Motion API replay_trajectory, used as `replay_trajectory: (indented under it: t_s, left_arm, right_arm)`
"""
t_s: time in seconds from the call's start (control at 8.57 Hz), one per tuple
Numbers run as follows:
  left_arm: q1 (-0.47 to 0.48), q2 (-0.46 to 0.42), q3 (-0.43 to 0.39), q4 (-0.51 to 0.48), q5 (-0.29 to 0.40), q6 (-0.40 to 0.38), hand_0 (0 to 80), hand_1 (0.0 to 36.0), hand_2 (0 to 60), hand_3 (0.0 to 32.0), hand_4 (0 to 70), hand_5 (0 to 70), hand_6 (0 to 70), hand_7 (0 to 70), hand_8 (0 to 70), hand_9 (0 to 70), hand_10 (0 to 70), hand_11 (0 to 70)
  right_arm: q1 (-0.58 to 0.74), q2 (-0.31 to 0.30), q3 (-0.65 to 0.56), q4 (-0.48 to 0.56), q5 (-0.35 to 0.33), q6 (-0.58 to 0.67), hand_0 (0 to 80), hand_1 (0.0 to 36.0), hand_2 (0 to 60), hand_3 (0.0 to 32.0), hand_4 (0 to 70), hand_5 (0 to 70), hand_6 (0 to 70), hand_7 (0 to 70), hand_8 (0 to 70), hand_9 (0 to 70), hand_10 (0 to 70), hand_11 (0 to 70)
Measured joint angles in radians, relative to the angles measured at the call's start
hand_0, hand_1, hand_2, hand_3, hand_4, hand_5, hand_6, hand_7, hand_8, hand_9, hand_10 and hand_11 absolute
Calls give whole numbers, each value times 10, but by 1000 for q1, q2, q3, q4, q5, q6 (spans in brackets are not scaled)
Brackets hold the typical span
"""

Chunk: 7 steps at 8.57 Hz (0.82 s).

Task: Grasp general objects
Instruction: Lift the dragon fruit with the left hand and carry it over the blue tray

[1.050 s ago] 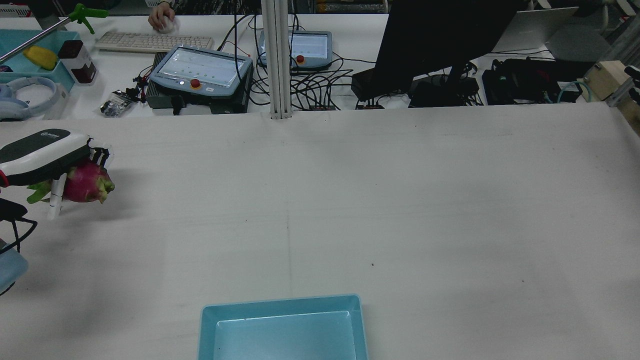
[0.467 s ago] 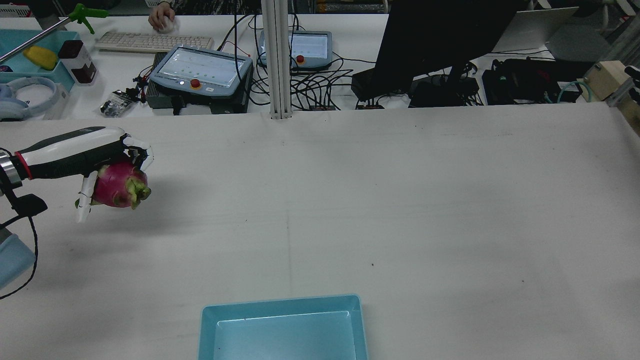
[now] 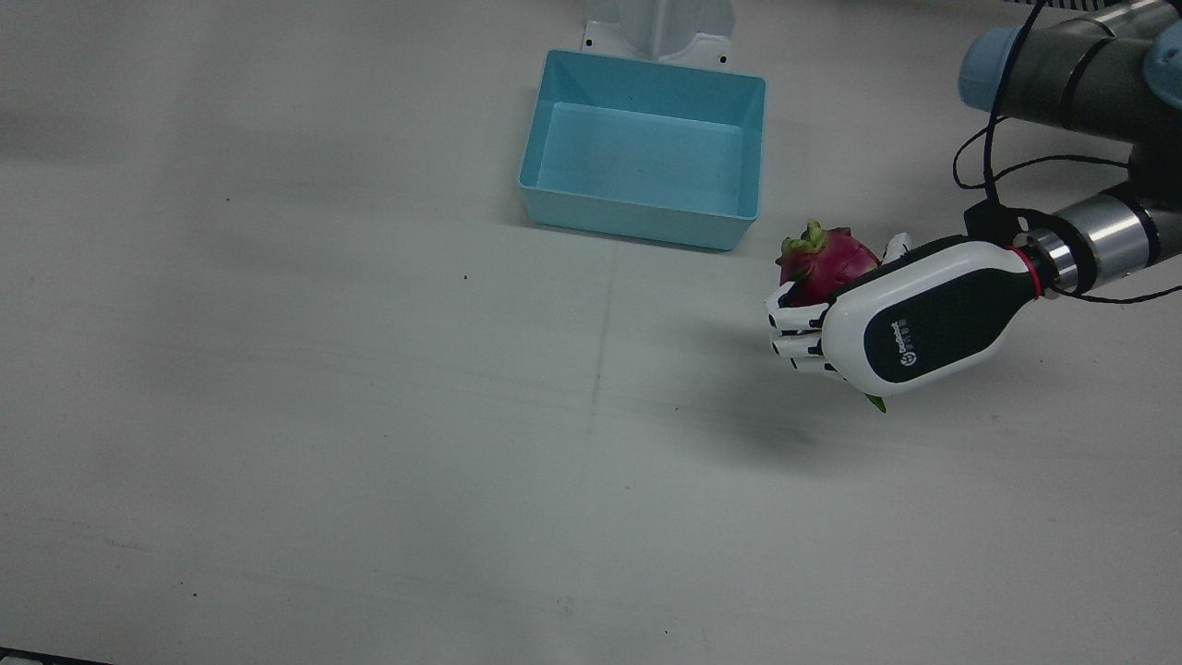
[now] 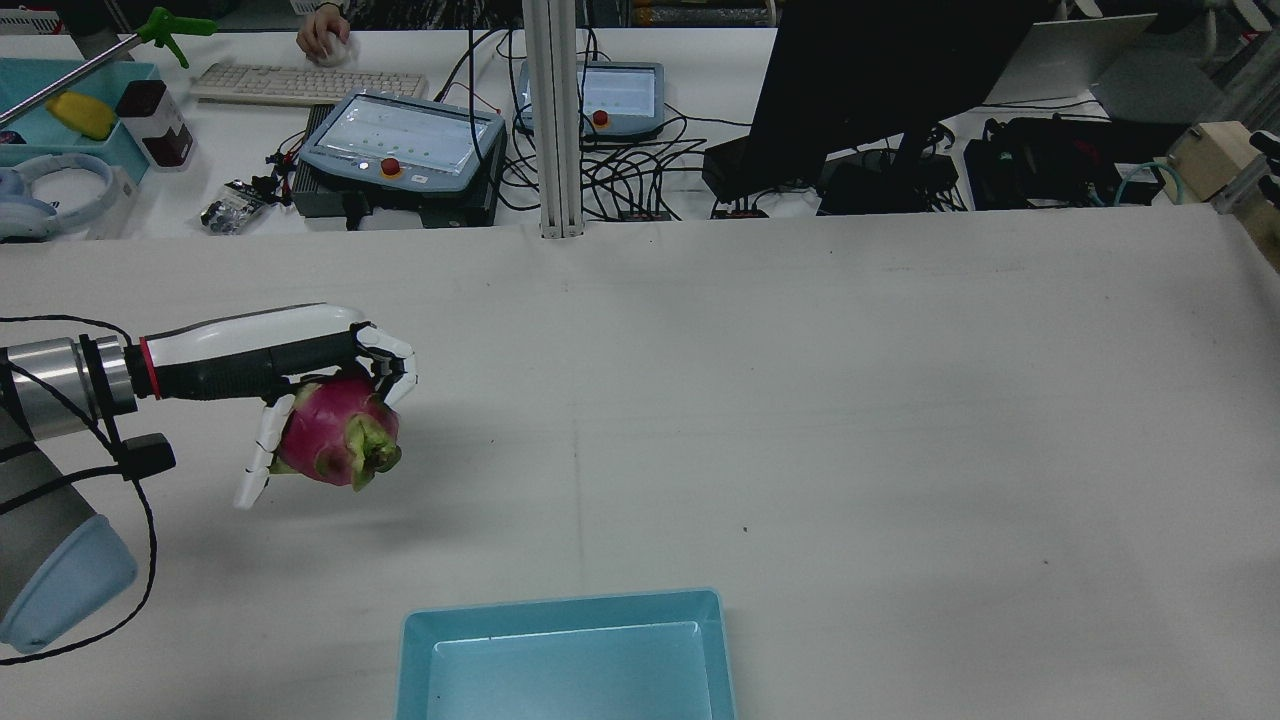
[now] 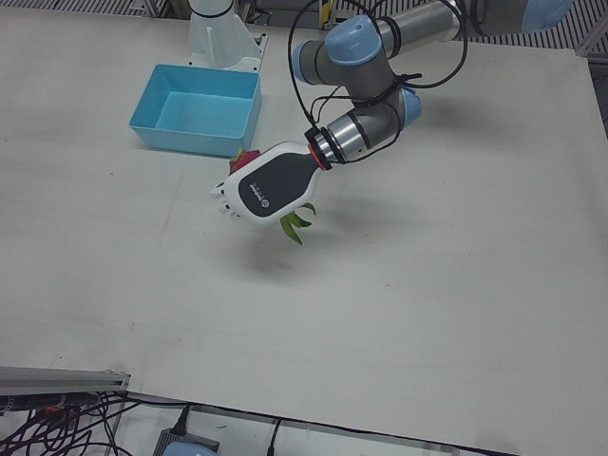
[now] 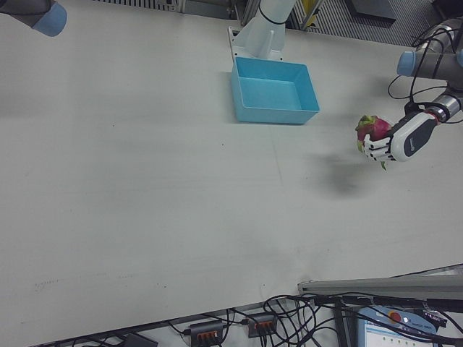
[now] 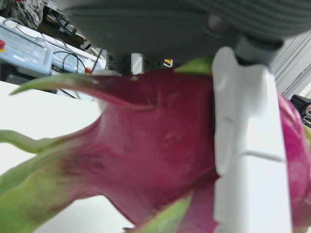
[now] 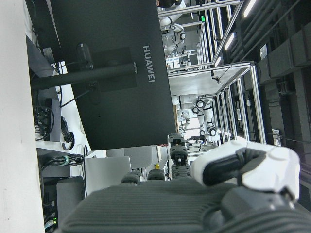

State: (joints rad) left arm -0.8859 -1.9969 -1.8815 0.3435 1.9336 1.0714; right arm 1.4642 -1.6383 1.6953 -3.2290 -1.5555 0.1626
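Dragon fruit (image 4: 335,440) in left hand (image 4: 290,350) — nearer bin (image 4: 565,655) than before.

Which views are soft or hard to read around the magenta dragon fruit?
Left hand view: magenta dragon fruit fills the frame, close and soft. Front view: left hand covers most of the fruit; soft shadow on white table. Rear view: sharp.

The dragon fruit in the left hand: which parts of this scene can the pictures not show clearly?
- Dragon fruit: the front view shows only its top; the left hand covers the rest.
- Blue bin: its near side is cut off by the rear view's lower edge.
- Right hand: only its own camera shows it, in part, so open or shut is unclear.
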Motion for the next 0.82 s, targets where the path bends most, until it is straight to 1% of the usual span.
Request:
replay_trajectory:
  t_s: [0.23, 0.35, 0.47, 0.58, 0.7, 0.82]
  left_arm:
    - [136, -83, -35, 40, 6, -72, 800, 360, 600, 0, 608, 700, 700, 700, 700, 700, 700, 700]
    - [218, -151, -40, 77, 6, -89, 800, 360, 600, 0, 620, 700, 700, 700, 700, 700, 700, 700]
    - [278, -212, -43, 112, 7, -97, 800, 360, 600, 0, 621, 700, 700, 700, 700, 700, 700, 700]
    - [322, -253, -44, 125, 7, -106, 800, 360, 600, 0, 616, 700, 700, 700, 700, 700, 700, 700]
    - [357, -271, -44, 109, 7, -119, 800, 360, 600, 0, 606, 700, 700, 700, 700, 700, 700, 700]
    - [385, -277, -44, 69, 9, -135, 800, 360, 600, 0, 579, 700, 700, 700, 700, 700, 700, 700]
  right_arm:
    - [0, 0, 1, 0, 0, 0, 0, 0, 0, 0, 0, 0, 0, 0, 0, 0, 0, 0]
    - [-1, 0, 1, 0, 0, 0, 0, 0, 0, 0, 0, 0, 0, 0, 0, 0, 0, 0]
    - [-1, 0, 1, 0, 0, 0, 0, 0, 0, 0, 0, 0, 0, 0, 0, 0, 0, 0]
    - [-1, 0, 1, 0, 0, 0, 0, 0, 0, 0, 0, 0, 0, 0, 0, 0, 0, 0]
    - [-1, 0, 1, 0, 0, 0, 0, 0, 0, 0, 0, 0, 0, 0, 0, 0, 0, 0]
    - [-1, 0, 1, 0, 0, 0, 0, 0, 0, 0, 0, 0, 0, 0, 0, 0, 0, 0]
